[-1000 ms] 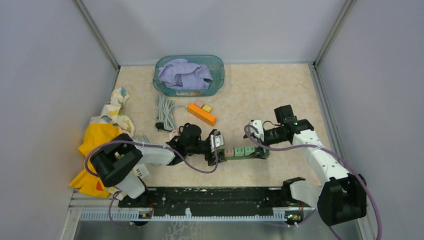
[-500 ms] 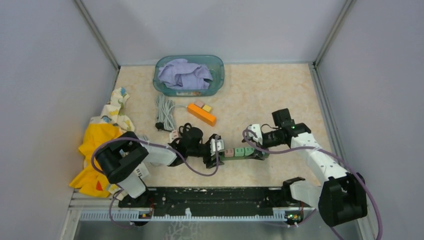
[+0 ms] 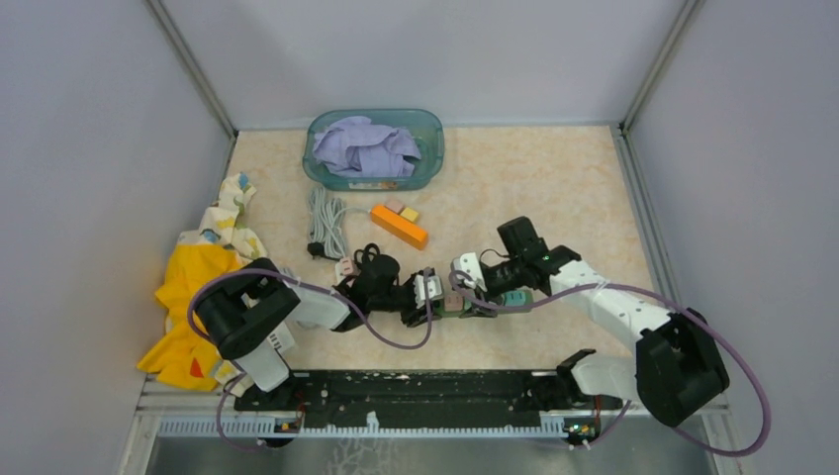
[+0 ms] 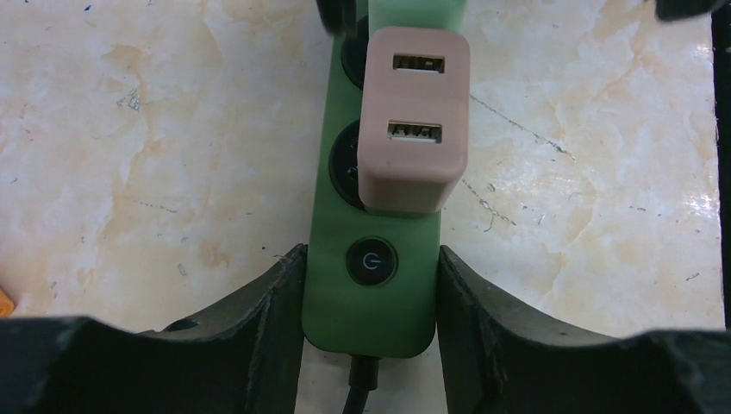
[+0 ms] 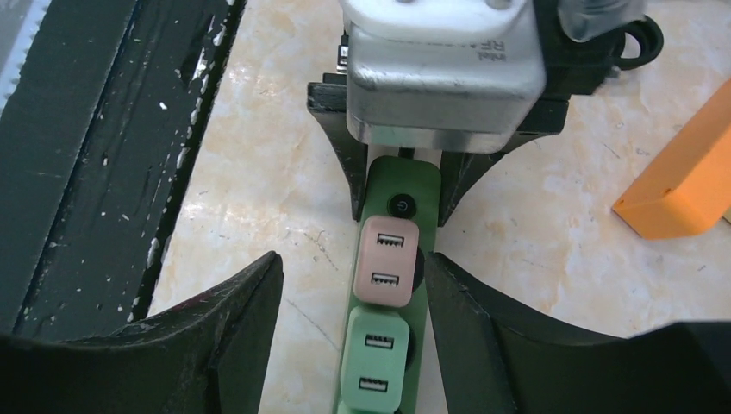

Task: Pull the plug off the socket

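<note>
A green power strip [image 4: 405, 310] lies flat on the marbled table [image 4: 129, 129], and everything else is placed around it. At the strip's switch end, the left gripper [image 4: 372, 259] has its two dark fingers pressed against the strip's long sides, on either side of the round power button [image 4: 371, 262], pinning the strip. A black cord [image 4: 362, 388] leaves that same end of the strip.

The pink plug [image 4: 414, 112], a two-port charger block, sits seated in the strip's first socket, just beside the button. A green plug [image 5: 372, 354] of the same shape fills the next socket along the strip.

The right gripper [image 5: 352, 263] hovers over the strip with its jaws apart, straddling the pink plug. Bare table shows between one finger and the plug. The other finger stands close by the strip's edge, though whether it touches is hard to tell. An orange block [image 5: 681, 190] lies well apart from the strip, on its far side.
</note>
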You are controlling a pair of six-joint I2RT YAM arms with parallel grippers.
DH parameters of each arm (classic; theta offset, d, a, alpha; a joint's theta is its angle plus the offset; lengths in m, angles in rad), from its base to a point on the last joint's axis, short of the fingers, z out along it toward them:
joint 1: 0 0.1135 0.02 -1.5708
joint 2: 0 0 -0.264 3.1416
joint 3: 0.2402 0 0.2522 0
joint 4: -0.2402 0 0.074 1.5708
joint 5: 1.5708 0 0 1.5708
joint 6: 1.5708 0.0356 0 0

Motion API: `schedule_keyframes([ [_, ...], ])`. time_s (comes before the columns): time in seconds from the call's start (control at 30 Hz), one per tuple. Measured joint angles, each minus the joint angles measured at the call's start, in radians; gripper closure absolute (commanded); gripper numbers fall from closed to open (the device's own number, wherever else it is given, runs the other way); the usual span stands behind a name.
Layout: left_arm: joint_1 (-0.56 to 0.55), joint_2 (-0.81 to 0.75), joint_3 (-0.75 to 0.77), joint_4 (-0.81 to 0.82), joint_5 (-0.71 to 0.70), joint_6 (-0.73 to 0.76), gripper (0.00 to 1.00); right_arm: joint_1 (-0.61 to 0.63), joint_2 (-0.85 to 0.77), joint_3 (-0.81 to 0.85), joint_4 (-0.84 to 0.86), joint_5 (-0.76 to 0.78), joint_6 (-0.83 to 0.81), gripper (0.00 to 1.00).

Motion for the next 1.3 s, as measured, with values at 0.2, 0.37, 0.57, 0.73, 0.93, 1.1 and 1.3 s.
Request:
schedule_keyframes([
  [0.2,0.000,0.010,-0.007,0.029,0.004,-0.021,0.76,0.062,0.042,-0.005,0.067,0.076,0.040,0.42],
  [0.37,0.000,0.018,-0.014,0.061,0.007,-0.033,0.84,0.086,0.059,-0.007,0.104,0.129,0.053,0.49],
  [0.57,0.000,0.024,-0.026,0.093,0.007,-0.044,0.93,0.110,0.085,-0.018,0.123,0.176,0.059,0.59],
  [0.73,0.000,0.024,-0.034,0.106,0.006,-0.048,0.95,0.125,0.100,-0.017,0.158,0.209,0.063,0.83],
  [0.93,-0.002,0.024,-0.044,0.127,0.001,-0.060,0.54,0.133,0.100,-0.016,0.167,0.225,0.087,0.99],
  [1.1,-0.008,0.030,-0.056,0.161,-0.010,-0.078,0.39,0.135,0.100,-0.016,0.168,0.227,0.088,1.00],
  [1.3,-0.014,0.058,-0.058,0.221,-0.014,-0.120,0.41,0.135,0.100,-0.016,0.166,0.227,0.088,1.00],
])
